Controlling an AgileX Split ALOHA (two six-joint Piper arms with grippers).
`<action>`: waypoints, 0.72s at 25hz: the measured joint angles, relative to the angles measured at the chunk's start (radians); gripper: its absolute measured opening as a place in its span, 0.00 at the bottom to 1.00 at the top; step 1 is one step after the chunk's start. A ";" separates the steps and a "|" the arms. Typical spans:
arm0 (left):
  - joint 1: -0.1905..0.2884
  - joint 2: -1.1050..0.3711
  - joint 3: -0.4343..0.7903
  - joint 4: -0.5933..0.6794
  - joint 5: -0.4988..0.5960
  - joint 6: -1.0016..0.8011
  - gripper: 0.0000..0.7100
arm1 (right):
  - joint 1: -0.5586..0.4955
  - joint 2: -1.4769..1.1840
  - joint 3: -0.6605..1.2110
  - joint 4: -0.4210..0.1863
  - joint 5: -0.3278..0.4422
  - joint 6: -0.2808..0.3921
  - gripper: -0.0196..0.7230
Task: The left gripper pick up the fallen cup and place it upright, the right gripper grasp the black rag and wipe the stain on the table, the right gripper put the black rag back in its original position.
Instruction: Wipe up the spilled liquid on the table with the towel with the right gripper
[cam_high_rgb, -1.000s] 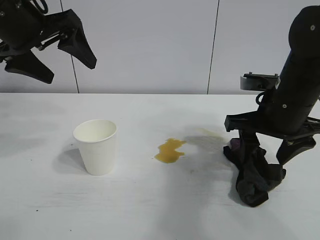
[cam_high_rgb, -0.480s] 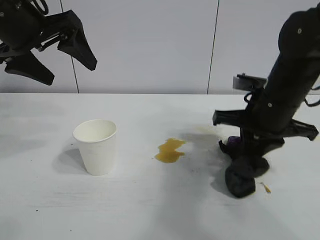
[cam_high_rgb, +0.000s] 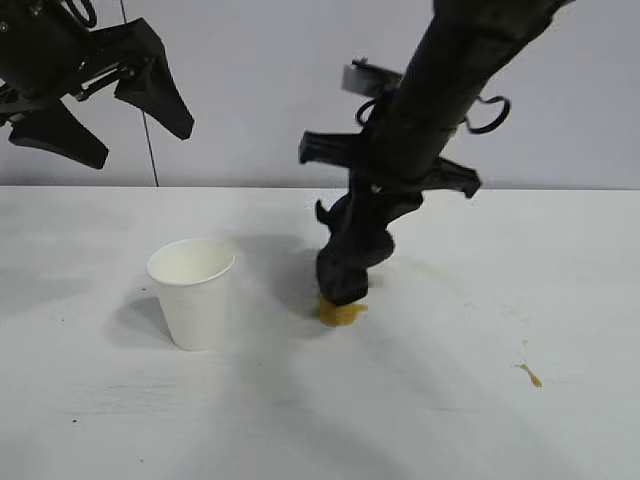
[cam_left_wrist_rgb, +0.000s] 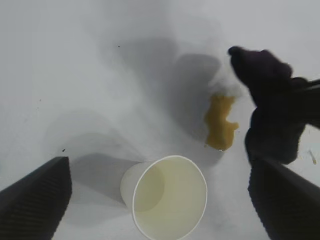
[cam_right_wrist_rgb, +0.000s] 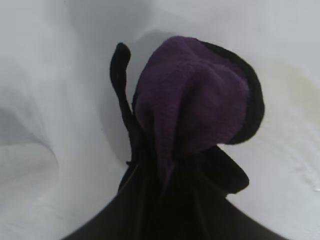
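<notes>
1. Exterior view: the right hand (cam_high_rgb: 352, 262) is reaching steeply down over the middle of the tabletop (cam_high_rgb: 450, 400), gripping the black rag (cam_high_rgb: 350, 255), which is hanging bunched below its fingers. The rag's lower end is touching or sitting just above the stain (cam_high_rgb: 341, 313), whose yellowish edge is showing directly beneath the hand. The cup (cam_high_rgb: 193, 292) is standing upright, mouth up, well off to the side of this hand, toward the other arm. The left hand (cam_high_rgb: 110, 100) is hanging high above the tabletop, fingers spread wide and holding nothing, with the cup below it and slightly toward the right hand. A small yellowish fleck (cam_high_rgb: 530, 374) is lying on the tabletop on the far side of the right hand from the cup.

2. Left wrist view: the cup (cam_left_wrist_rgb: 167, 200) is sitting between the hand's two widely parted fingers (cam_left_wrist_rgb: 35, 197), well below them. The stain (cam_left_wrist_rgb: 220, 125) is lying beyond the cup, with the rag (cam_left_wrist_rgb: 272, 107) beside it.

3. Right wrist view: the rag (cam_right_wrist_rgb: 192, 117) is filling the view just past the hand, its purple patch facing the camera, with the pale tabletop (cam_right_wrist_rgb: 45, 175) behind it.
</notes>
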 joint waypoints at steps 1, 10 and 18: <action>0.000 0.000 0.000 0.000 0.000 0.000 0.98 | 0.013 0.027 -0.009 -0.004 0.000 0.000 0.18; 0.000 0.000 0.000 0.001 0.000 0.000 0.98 | 0.030 0.126 -0.040 -0.168 -0.014 0.138 0.18; 0.000 0.000 0.000 0.001 0.000 0.000 0.98 | -0.148 0.126 -0.045 -0.297 -0.015 0.218 0.18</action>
